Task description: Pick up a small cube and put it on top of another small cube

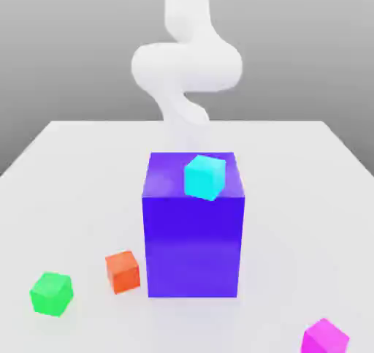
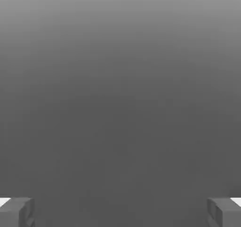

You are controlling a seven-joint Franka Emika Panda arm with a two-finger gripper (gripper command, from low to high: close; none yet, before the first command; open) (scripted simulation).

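Magenta-pink and glossy, the small cube [image 1: 325,338] is seen at the near edge of the table [image 1: 73,169], toward the exterior view's right; its faces are plain and it is partly cut by the picture's lower border. It is far smaller than the tall blue-purple block [image 1: 193,242] that stands mid-table.

The bright green cube [image 1: 51,294], plain and of like size, is set near the front on the exterior view's left, well apart from the magenta one, with the tall block between them. An orange-red cube [image 1: 123,271] is placed just beside the block's lower corner on that same side, near the green cube but not touching it. A cyan cube [image 1: 204,177] is seen resting on the block's top face, turned slightly askew, near its front edge.

No writing or label can be read on any face. All the cubes are closed solids.

The white arm [image 1: 186,63] is seen behind the block, blurred. In the hand view the gripper [image 2: 120,212] is shown with its two grey fingertips [image 2: 16,212] spread wide, nothing between them.
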